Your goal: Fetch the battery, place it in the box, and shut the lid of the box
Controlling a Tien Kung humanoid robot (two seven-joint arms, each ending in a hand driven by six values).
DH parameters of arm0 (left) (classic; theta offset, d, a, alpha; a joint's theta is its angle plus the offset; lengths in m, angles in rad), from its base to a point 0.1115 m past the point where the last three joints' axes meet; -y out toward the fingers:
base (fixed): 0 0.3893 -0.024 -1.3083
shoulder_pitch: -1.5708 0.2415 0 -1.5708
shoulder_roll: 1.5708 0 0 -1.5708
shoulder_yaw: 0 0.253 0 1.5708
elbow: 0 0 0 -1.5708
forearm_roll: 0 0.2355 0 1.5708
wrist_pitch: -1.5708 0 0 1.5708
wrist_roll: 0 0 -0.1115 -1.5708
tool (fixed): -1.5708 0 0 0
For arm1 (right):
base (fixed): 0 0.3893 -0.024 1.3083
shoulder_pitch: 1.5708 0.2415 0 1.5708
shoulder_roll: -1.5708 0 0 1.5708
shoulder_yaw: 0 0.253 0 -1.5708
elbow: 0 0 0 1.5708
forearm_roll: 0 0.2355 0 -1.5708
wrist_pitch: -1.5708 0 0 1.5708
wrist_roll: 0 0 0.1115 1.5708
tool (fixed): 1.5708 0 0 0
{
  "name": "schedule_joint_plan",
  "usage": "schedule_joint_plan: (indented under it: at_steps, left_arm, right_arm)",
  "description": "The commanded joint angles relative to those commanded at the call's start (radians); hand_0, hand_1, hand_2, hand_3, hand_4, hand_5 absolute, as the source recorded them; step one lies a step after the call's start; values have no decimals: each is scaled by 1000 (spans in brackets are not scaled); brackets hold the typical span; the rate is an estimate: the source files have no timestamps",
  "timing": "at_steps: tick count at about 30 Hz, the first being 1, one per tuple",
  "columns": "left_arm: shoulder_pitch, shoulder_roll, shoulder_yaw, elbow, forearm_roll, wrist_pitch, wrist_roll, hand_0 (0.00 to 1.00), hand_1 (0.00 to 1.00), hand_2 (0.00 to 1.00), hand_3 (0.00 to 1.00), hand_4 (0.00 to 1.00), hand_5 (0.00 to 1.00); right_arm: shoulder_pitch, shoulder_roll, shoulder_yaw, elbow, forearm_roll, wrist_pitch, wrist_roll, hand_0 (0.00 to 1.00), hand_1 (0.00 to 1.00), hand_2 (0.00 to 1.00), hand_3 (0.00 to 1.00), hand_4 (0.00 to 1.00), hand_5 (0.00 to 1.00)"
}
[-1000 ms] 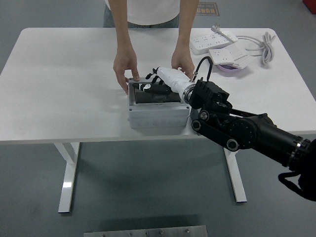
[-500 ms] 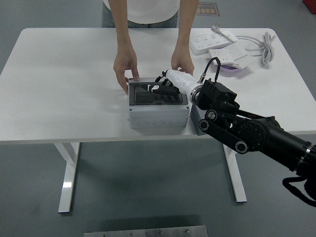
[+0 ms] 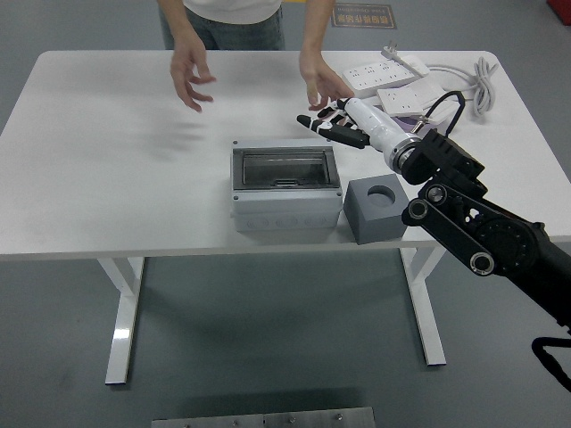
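Head view: a white surface (image 3: 107, 178) carries a grey box (image 3: 286, 188) near its front edge, a little right of centre. The box's lid (image 3: 285, 168) lies shut, a clear window in a grey frame, and something dark shows dimly through it; whether that is the battery cannot be told from here. Just beside the box on the right, close against its lower right corner, sits a grey block (image 3: 376, 208) with a round hole in its top.

One arm (image 3: 473, 223), black, enters from the lower right and reaches in over the block. Its right hand (image 3: 335, 125) has a white forearm shell and black fingers (image 3: 314, 121). The hand hovers above the surface beyond the box's back right corner, apart from the lid, with the fingers stretched out loosely and holding nothing.

At the far side stands a person in a white top. Both of the person's hands are raised above the surface and hold nothing: one (image 3: 189, 78) over the far left of centre with fingers spread, the other (image 3: 321, 83) close behind the robot's fingers.

Toward the far right corner lie white power strips (image 3: 391, 78) with a coiled cable (image 3: 482, 80), and a lilac dish (image 3: 412, 120) partly hidden by the arm.
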Motion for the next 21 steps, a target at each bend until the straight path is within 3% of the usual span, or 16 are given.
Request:
schedule_joint_plan:
  at_steps: [10,11,16,17,21]
  left_arm:
    - [5,-19,18,0,-27,7,0,868,913,855,867,905,887]
    - [5,-20,20,1,-31,8,0,867,914,855,867,906,888]
    - [5,-26,23,1,-36,10,0,867,914,855,867,906,888]
    - [6,-28,24,0,-37,10,0,866,914,855,867,906,889]
    - [6,-33,22,0,-34,9,0,866,914,855,867,906,889]
  right_arm:
    - [-177,41,252,67,140,-81,229,502,574,656,714,938,998]
    - [-195,43,275,65,170,-87,256,438,547,622,640,815,638]
    - [-263,51,354,38,339,-112,395,438,547,622,640,815,638]
    - [-279,56,366,25,389,-111,434,384,491,558,597,747,298]
    - [-313,64,385,8,521,-98,523,384,491,558,597,747,298]
